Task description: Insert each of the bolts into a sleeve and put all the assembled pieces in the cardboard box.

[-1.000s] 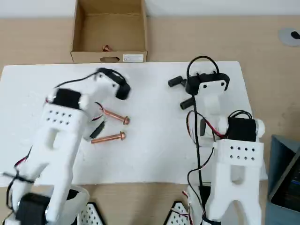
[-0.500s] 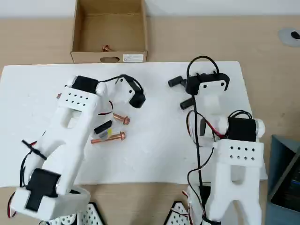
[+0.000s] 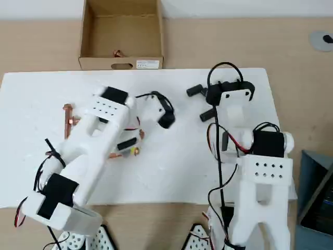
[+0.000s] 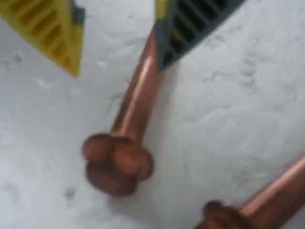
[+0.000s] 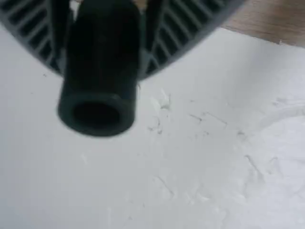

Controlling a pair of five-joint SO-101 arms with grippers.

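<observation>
My left gripper (image 4: 116, 57) stands open low over the white mat (image 3: 171, 172), a yellow finger (image 4: 43, 28) on one side and a dark finger (image 4: 190, 24) on the other. A copper bolt (image 4: 126, 138) lies under it, its shaft running beneath the dark finger. A second bolt (image 4: 257, 210) lies close by. In the high view the left gripper (image 3: 126, 144) covers most of both bolts. My right gripper (image 5: 105, 19) is shut on a black sleeve (image 5: 100, 81). Two sleeves (image 3: 195, 90) (image 3: 207, 114) show beside that arm; which one is held I cannot tell.
The cardboard box (image 3: 148, 63) stands beyond the mat's far edge with a small copper piece (image 3: 118, 53) inside. Another copper bolt (image 3: 67, 121) lies on the mat's left part. A grey bin (image 3: 315, 198) stands at the right edge.
The left arm has swung right and stretched out across the mat, carrying its gripper over the two bolts and uncovering the bolt at the left. The right arm has kept still.
</observation>
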